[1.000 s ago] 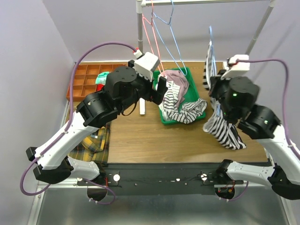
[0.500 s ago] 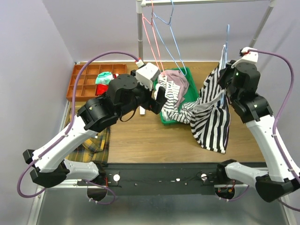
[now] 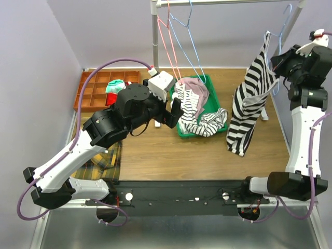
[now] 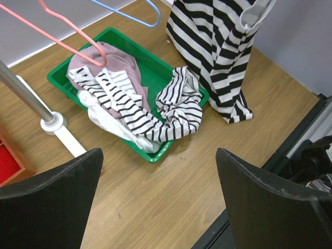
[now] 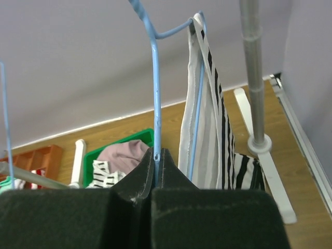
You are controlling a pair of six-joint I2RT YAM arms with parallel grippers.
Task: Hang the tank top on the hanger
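Above the table's far right corner, the right gripper (image 5: 155, 155) has its fingers pinched tight on the wire of the light-blue hanger (image 5: 154, 78), partway down one side. The tank top (image 3: 249, 98) hangs from this hanger, and its hem dangles close to the wood. One strap sits over a hanger shoulder; I cannot tell about the other.

The left gripper (image 4: 161, 176) hovers with fingers spread wide and empty over the green tray (image 4: 155, 70) of other garments near the far edge.

Dressing the hanger looks essentially done. The likely next move is to lift the hook over the clothes rail (image 3: 233, 2) and seat it there before the fingers let go.
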